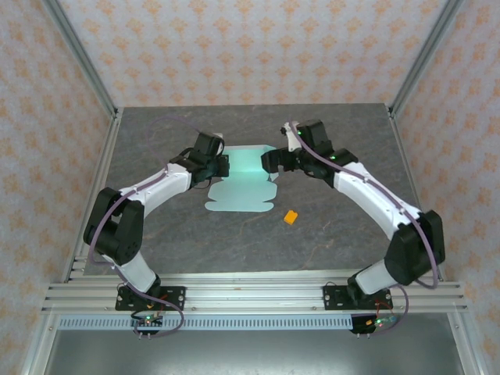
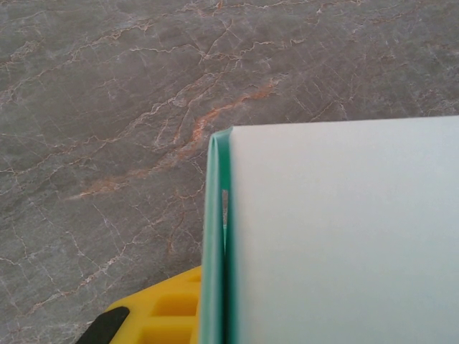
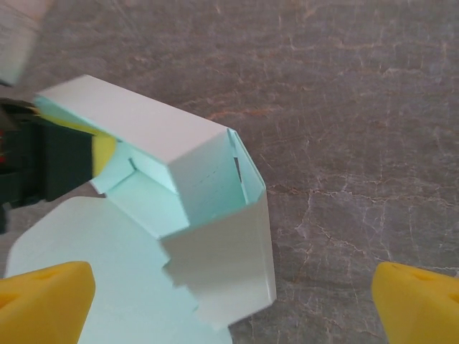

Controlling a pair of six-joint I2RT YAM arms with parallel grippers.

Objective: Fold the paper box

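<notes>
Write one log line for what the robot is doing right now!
left gripper shut on paper box | right gripper open, facing its raised corner | fold: partly done

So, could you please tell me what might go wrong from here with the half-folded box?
1. Only the left gripper pinches the paper box, at one edge. The right gripper is open, so the raised walls may spring back flat.
2. The loose side flap stands untucked ahead of those open jaws; closing there might crease it.
3. Dragging the sheet could nudge the orange block beside it.
</notes>
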